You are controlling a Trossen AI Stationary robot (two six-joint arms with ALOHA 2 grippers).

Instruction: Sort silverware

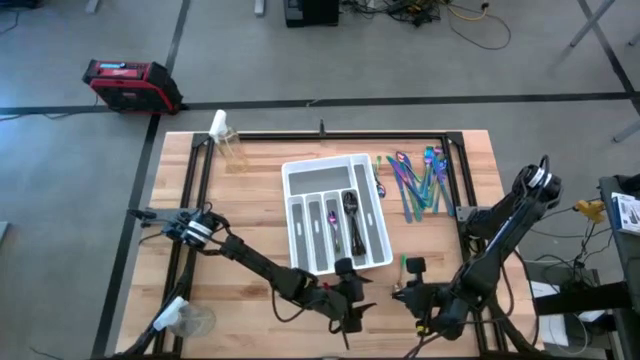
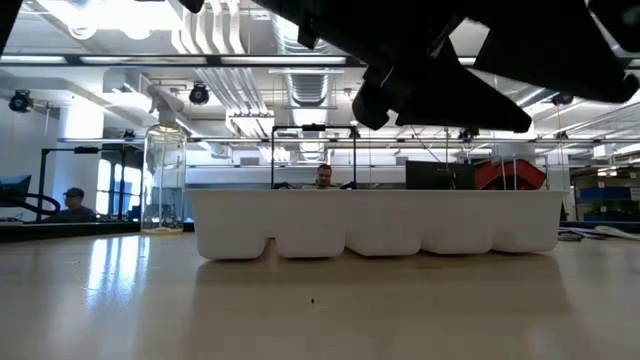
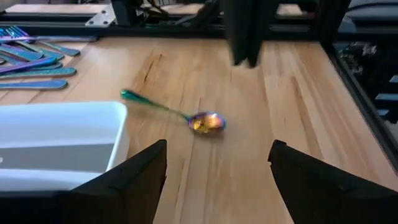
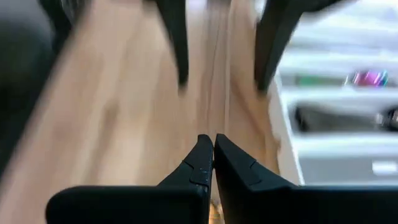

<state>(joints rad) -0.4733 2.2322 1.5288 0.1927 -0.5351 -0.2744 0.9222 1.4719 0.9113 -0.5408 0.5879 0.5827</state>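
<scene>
Bare worktop point(image 1: 250, 200) lies open left of the white tray point(image 1: 298, 178). Ahead of my left pincer point(image 3: 217, 165), spread wide, only a spoon point(image 3: 180, 116) interrupts the wood. My right pincer point(image 1: 412, 292), pressed closed, crowds the near edge; loose silverware point(image 1: 420, 182) blocks the tray's right.

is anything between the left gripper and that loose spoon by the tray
Nothing visible does. In the left wrist view the left gripper is open, and only bare table lies between its fingers and the spoon, which rests just beside the white tray's corner.
</scene>
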